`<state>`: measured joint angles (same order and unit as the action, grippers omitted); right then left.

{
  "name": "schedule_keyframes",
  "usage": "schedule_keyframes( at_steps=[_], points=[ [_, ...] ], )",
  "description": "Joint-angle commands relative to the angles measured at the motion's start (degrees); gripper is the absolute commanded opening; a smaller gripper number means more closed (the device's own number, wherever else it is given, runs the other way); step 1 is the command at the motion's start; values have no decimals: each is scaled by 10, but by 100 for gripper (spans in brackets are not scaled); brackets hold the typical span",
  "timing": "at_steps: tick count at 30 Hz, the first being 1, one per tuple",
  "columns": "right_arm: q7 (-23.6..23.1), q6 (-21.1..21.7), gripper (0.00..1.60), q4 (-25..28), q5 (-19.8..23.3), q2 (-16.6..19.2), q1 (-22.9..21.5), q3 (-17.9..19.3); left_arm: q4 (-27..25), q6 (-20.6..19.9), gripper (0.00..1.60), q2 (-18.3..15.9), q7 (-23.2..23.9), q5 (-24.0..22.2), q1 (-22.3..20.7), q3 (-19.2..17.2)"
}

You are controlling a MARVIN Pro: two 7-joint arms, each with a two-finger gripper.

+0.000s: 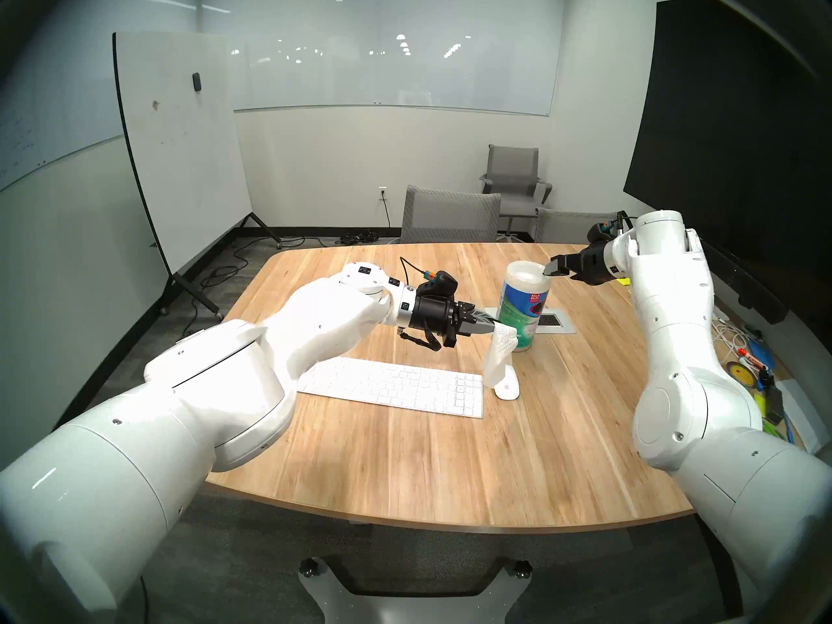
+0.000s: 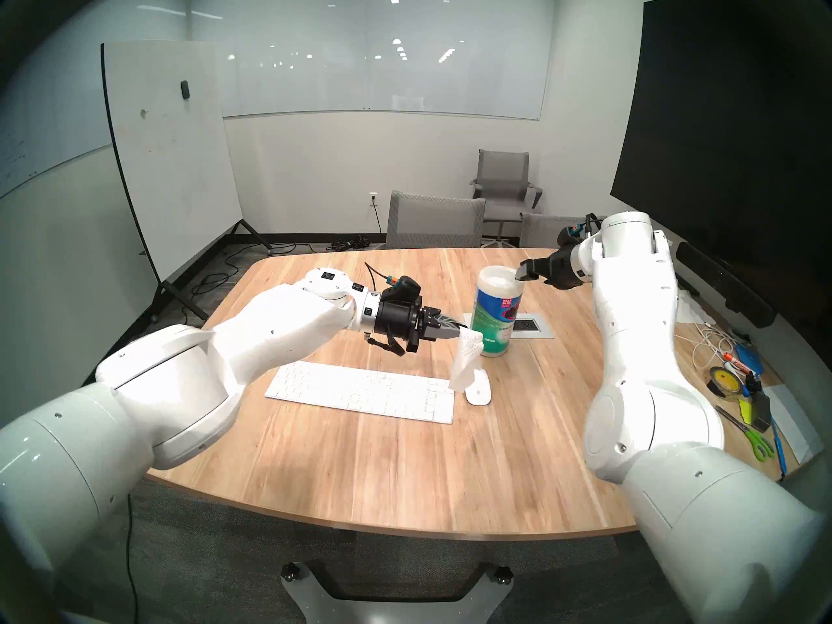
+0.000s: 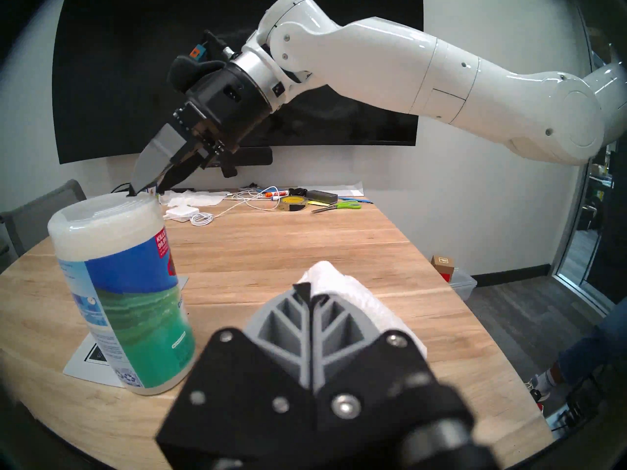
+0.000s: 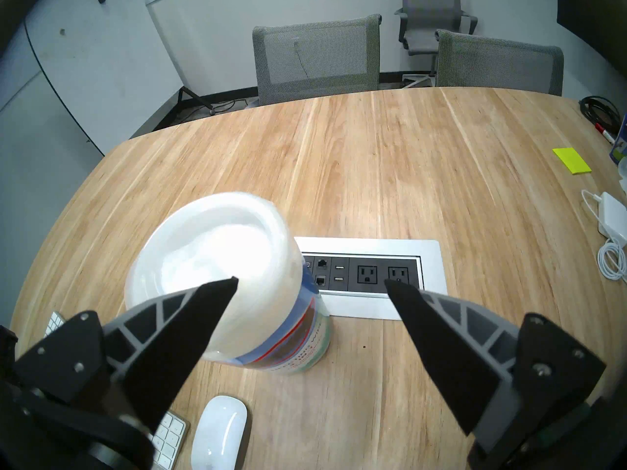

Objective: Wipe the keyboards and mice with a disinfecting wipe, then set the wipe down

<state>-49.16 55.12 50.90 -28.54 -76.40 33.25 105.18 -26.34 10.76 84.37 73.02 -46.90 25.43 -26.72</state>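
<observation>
Left gripper clamped on wipe, sheet hanging over mouse beside keyboard, poised for wiping; right gripper spread wide above canister.

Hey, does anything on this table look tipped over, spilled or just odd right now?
Nothing is spilled or damaged. The wipes canister looks tilted, perhaps from the fisheye lens. Its top is open, and a wipe hangs from the shut left pincer over the mouse.
</observation>
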Motion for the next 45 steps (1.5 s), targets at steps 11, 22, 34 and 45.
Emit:
schedule_keyframes(
  at_steps=[11,22,34,45],
  points=[
    [-4,-1,160,11,2,0,-14,1,-152,-8,0,-95,-94,-2,30,-21],
    [-4,-1,160,13,2,0,-14,1,-217,-19,0,-120,-159,3,50,-26],
    [-4,-1,160,13,2,0,-13,1,-208,-17,0,-114,-165,0,48,-26],
    [-4,-1,160,13,2,0,-13,1,-209,-17,0,-114,-167,0,48,-25]
  ],
)
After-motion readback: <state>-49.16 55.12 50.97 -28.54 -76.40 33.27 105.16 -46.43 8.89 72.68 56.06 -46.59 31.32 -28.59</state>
